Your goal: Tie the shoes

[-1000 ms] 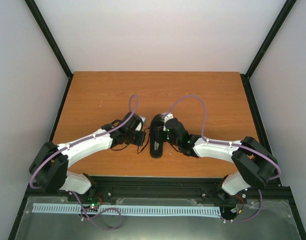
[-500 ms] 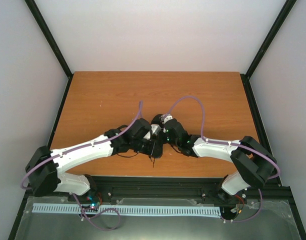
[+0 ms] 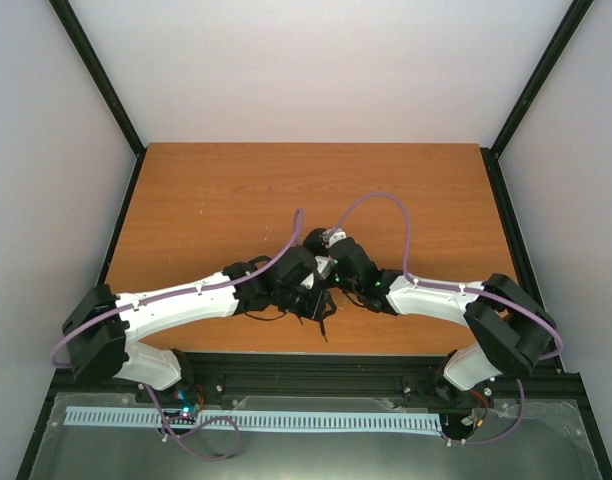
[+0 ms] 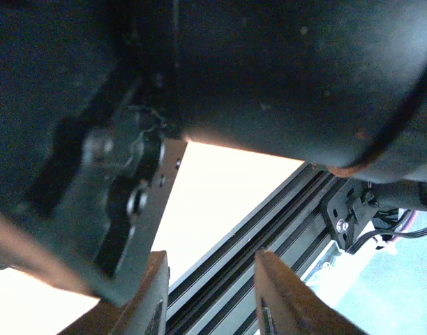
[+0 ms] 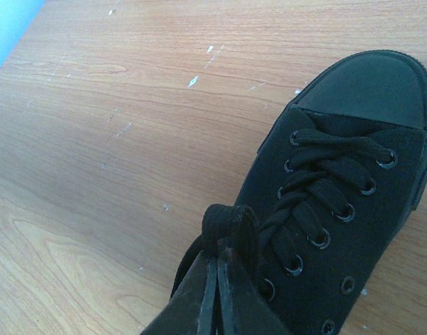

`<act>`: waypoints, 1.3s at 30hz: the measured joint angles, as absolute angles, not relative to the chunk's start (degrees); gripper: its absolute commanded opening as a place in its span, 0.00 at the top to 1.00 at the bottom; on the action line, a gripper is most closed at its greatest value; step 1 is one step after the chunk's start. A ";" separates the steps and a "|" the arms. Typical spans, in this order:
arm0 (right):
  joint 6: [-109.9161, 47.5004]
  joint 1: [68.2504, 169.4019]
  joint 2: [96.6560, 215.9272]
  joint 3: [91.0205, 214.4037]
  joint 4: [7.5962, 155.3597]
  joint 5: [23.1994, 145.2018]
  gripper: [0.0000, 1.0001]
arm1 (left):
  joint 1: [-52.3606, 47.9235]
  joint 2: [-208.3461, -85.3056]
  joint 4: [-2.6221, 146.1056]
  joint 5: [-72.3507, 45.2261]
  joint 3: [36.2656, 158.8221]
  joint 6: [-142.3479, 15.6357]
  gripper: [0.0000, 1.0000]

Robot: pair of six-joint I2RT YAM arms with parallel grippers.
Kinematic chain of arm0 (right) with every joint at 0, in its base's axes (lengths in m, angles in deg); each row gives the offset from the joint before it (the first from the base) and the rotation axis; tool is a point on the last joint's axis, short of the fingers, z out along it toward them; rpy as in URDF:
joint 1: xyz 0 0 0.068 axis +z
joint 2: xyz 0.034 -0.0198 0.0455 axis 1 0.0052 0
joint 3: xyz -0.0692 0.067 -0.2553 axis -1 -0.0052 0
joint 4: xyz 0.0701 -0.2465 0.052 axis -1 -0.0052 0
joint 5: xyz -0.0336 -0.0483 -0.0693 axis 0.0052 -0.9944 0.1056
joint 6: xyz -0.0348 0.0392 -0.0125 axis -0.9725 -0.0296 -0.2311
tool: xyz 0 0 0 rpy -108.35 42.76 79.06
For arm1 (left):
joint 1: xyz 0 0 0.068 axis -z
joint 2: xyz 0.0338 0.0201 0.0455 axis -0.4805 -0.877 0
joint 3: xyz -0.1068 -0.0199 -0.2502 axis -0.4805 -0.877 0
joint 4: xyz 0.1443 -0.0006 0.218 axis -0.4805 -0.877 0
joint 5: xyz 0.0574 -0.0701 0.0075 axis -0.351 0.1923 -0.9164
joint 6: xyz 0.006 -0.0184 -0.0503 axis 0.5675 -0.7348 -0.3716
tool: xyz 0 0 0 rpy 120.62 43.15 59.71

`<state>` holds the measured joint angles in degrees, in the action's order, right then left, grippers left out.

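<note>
The black sneaker (image 5: 353, 195) lies on the wooden table, toe cap at the upper right of the right wrist view. From above only its toe (image 3: 313, 240) shows between the two arms. My right gripper (image 5: 218, 255) is shut on a folded loop of black lace (image 5: 231, 220) beside the eyelets; from above it (image 3: 331, 265) sits over the shoe. My left gripper (image 3: 311, 298) reaches across the shoe's near end, close under the right wrist. In its own view its fingers (image 4: 154, 293) stand apart with nothing between them. A lace end (image 3: 323, 325) trails toward the near edge.
The black frame rail (image 3: 316, 362) runs along the table's near edge and shows between the left fingers (image 4: 269, 223). A dark housing (image 4: 269, 70) fills the top of the left wrist view. Purple cables (image 3: 381, 198) arch over both arms. White walls surround the table (image 3: 206, 190).
The left arm has swung right, from beside the shoe's left side to over its near end, close against the right gripper. The right gripper has stayed in place.
</note>
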<state>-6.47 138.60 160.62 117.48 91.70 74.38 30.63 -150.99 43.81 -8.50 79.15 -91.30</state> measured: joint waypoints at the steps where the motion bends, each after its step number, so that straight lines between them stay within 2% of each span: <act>1: -6.49 138.60 160.51 117.48 91.70 74.41 0.97 | 30.66 -150.40 43.60 -9.05 79.02 -91.30 0.48; 6: -6.91 138.60 159.20 117.31 92.03 74.49 0.97 | 30.59 -147.45 40.16 -13.09 78.85 -90.54 0.29; 12: -7.56 138.60 157.97 115.12 94.70 75.74 0.97 | 24.58 -141.22 36.89 -15.65 78.65 -88.00 0.27; 17: -8.46 138.60 157.95 112.54 97.10 77.25 0.97 | 16.62 -139.62 40.32 -14.23 78.54 -87.72 0.34; 21: -9.09 138.60 157.95 111.05 99.48 78.45 0.97 | 14.07 -142.31 45.30 -12.20 78.54 -88.22 0.41; 32: -10.62 138.60 158.19 110.07 102.35 80.50 0.97 | 12.54 -152.30 53.76 -9.27 78.56 -91.04 0.56; 39: -10.73 138.60 158.85 110.03 102.50 80.55 0.97 | 12.52 -154.42 54.57 -9.22 78.56 -91.72 0.64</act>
<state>-10.73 138.60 158.85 110.03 102.50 80.55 12.52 -154.42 54.57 -9.22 78.56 -91.72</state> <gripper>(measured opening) 0.029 0.391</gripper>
